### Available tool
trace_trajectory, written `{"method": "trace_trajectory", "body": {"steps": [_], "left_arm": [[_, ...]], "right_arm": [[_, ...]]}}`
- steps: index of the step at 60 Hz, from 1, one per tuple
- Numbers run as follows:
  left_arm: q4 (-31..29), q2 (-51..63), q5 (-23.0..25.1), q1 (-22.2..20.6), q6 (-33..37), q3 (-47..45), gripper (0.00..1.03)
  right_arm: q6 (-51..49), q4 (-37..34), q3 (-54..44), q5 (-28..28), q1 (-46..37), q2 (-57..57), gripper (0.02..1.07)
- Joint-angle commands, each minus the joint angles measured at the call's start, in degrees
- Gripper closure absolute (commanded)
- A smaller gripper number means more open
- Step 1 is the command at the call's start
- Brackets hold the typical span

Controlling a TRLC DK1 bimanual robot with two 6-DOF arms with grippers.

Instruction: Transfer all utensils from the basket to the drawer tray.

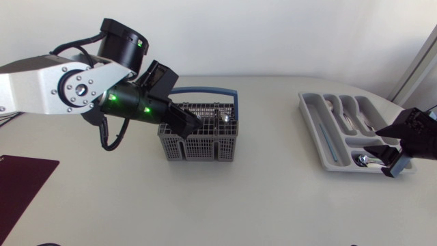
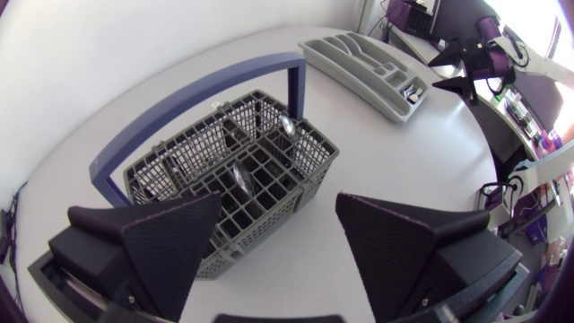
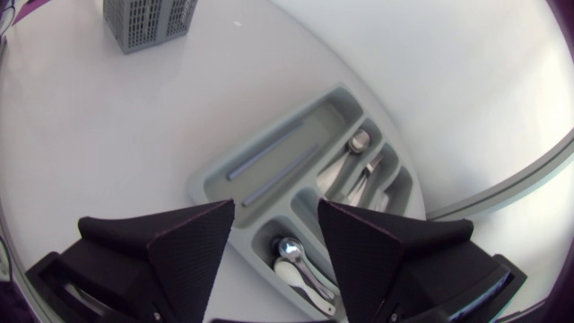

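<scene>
- Grey lattice basket of plastic mesh, standing near mid-desk, with a blue hoop handle arching over it.
- Two shiny metal spoons upright in its compartments, bowls poking above the rim.
- Pale grey moulded drawer tray well apart from it, toward the right side, split into long slots and one short end pocket.
- Rounded metal spoons lying in that end pocket; more cutlery in the long slots, two slim bluish rods in the widest one.
- Left end effector spread wide above the basket's edge, matte black wedge fingers well apart, gripping nothing.
- Right end effector likewise wide open, poised over the tray's end pocket, nothing between its fingers.
- Smooth off-white desk beneath everything, a dark maroon mat flat at its left edge.
</scene>
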Motion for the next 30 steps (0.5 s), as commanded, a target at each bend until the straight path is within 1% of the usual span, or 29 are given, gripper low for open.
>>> {"method": "trace_trajectory", "body": {"steps": [1, 5, 9, 14, 15, 18, 27, 28, 30], "left_arm": [[-1.5, 2.9, 2.0, 1.1, -2.7, 2.1, 0.15], [-2.0, 4.0, 2.6, 1.3, -3.6, 2.8, 0.18], [-2.0, 5.0, 2.6, 1.3, -4.0, 3.3, 0.18], [-1.8, 6.8, 2.5, 1.8, -4.0, 4.2, 0.18], [-1.7, 7.1, 2.5, 1.9, -4.0, 4.3, 0.20], [-1.4, 8.3, 2.6, 2.1, -4.1, 5.1, 0.22], [-0.5, 10.7, 2.6, 2.4, -4.5, 6.7, 0.23], [-0.4, 11.0, 2.6, 2.4, -4.6, 7.0, 0.23], [0.0, 11.6, 2.7, 2.5, -5.0, 7.5, 0.27]], "right_arm": [[6.3, -1.8, -2.5, -0.2, 3.9, -3.7, 0.37], [9.3, -3.0, -3.5, 0.3, 8.1, -6.5, 0.37], [12.2, -3.4, -4.6, 1.3, 11.9, -8.8, 0.37], [15.6, -3.4, -5.8, 3.6, 17.2, -11.0, 0.37], [16.4, -3.3, -6.0, 3.9, 18.3, -11.5, 0.37], [18.4, -3.2, -6.5, 5.0, 21.3, -12.3, 0.37], [23.1, -1.9, -7.3, 8.5, 28.4, -13.2, 0.37], [23.5, -1.7, -7.5, 9.0, 29.2, -13.2, 0.37], [24.5, -1.3, -7.8, 9.7, 30.8, -13.2, 0.37]]}}
